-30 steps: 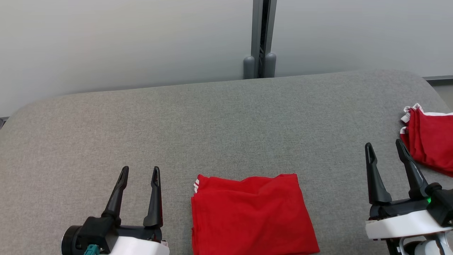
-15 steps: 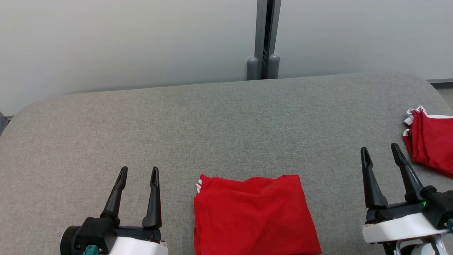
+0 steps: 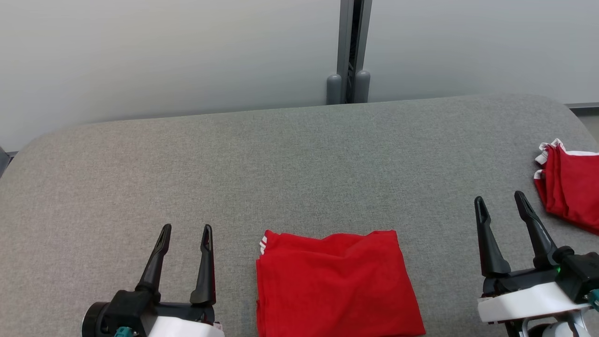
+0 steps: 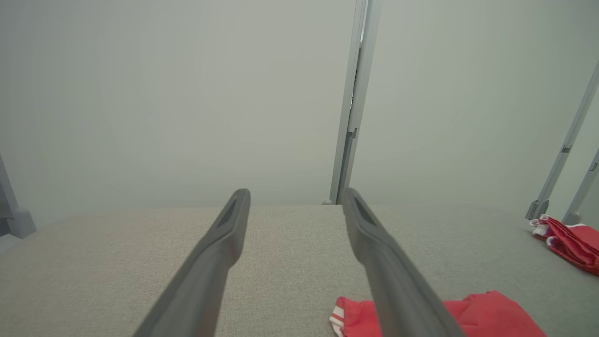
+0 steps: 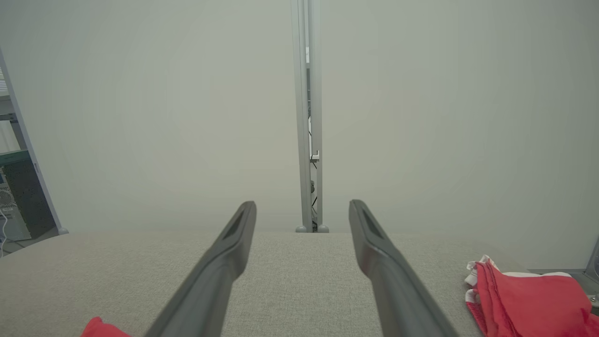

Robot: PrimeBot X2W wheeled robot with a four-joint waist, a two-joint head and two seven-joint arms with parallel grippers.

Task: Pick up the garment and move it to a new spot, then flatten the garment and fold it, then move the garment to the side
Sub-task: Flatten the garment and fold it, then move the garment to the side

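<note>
Left gripper (image 3: 186,229): two long tapered matte-black fingers (image 3: 153,260), narrow slot recessed near each tip. Black blocky base, round black cap (image 3: 92,321) at side, glossy white wrist shell (image 3: 182,328), teal connector (image 3: 120,331). Right gripper (image 3: 499,199): same slotted black fingers, small green light (image 3: 558,269) on black base, white shell, grey metal joint (image 3: 564,330) beneath.

Left gripper (image 3: 186,228) and right gripper (image 3: 499,200) (both empty) gape wide.

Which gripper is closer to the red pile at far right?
Right. The right gripper sits just left of the red pile, apart from it; the left gripper is far across, beyond the folded garment.
</note>
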